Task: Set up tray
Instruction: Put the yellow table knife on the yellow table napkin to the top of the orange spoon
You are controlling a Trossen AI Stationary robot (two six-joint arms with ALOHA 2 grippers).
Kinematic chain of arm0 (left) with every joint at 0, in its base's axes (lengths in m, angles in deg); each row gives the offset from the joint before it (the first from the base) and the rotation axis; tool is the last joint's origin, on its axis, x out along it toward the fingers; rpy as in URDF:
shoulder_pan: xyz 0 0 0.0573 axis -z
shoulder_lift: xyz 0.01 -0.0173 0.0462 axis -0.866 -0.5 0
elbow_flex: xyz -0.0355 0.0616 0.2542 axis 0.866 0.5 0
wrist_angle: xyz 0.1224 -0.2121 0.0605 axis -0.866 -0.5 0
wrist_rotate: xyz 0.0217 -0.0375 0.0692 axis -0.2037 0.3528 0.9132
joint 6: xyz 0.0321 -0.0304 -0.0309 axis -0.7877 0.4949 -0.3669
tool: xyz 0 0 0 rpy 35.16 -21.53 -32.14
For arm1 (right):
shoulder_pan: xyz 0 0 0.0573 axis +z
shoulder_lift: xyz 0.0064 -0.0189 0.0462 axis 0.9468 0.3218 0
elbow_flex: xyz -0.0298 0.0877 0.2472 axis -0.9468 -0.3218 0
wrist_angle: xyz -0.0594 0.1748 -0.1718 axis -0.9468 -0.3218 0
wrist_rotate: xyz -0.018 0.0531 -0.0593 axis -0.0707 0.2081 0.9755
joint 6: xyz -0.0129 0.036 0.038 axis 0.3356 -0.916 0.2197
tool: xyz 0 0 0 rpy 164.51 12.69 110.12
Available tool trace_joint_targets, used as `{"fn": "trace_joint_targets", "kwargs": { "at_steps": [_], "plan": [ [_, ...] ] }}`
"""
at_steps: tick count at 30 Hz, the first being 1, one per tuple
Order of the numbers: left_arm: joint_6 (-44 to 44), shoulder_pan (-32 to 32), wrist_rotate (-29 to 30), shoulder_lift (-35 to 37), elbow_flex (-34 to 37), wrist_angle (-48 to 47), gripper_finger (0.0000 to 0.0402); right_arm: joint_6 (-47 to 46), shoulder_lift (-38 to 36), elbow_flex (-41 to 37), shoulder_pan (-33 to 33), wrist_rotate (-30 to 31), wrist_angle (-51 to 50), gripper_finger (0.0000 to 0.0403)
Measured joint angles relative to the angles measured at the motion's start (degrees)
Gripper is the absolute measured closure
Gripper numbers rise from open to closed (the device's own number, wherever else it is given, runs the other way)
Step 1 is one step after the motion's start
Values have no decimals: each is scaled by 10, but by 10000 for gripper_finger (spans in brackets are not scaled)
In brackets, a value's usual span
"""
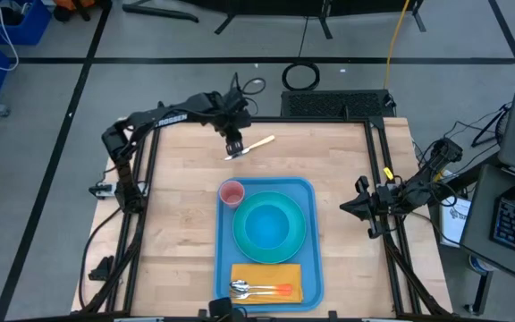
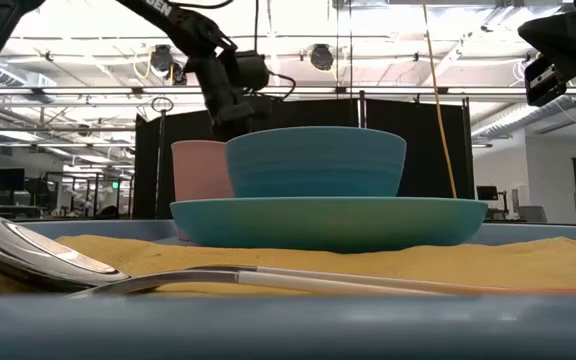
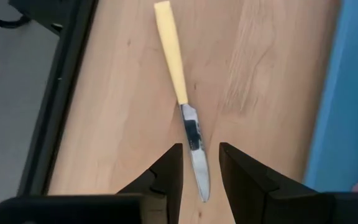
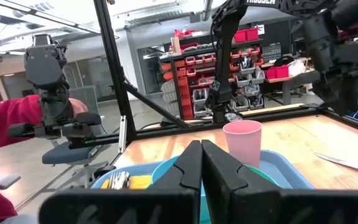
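Observation:
The blue tray (image 1: 312, 234) lies on the wooden table, toward its near edge. It holds a turquoise plate with a bowl (image 1: 269, 225), a pink cup (image 1: 232, 193) and a yellow-orange napkin (image 1: 266, 279) with a spoon and fork on it. A knife (image 3: 188, 118) with a cream handle (image 3: 170, 50) lies flat on the wood beyond the tray's far edge. My left gripper (image 3: 201, 149) hovers open above the knife, pointing steeply down. One finger stands on each side of the blade (image 3: 196, 144), and neither touches it. My right gripper (image 4: 201, 155) waits shut by the table's right edge.
Black frame rails (image 1: 150, 179) run along the table's left and right edges. Bare wood lies to the left of the tray and between the tray and the far edge. A person's red sleeve (image 4: 5, 124) shows beyond the table in the right wrist view.

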Motion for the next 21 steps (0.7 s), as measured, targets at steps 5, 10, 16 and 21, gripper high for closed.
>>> {"fn": "trace_joint_targets", "kwargs": {
  "at_steps": [5, 10, 16, 21],
  "plan": [
    [-14, -3, -53, 1, 0, 14, 310, 0, 0, 0, 0, 0, 0, 403],
    [-24, -27, -200, 1, 0, 12, 365, 0, 0, 0, 0, 0, 0, 403],
    [-26, -49, -165, 2, 0, -23, 390, 0, 0, 0, 0, 0, 0, 403],
    [-41, -73, -212, 7, 0, -25, 396, -33, 0, 11, 0, 0, 30, 403]
  ]
}}
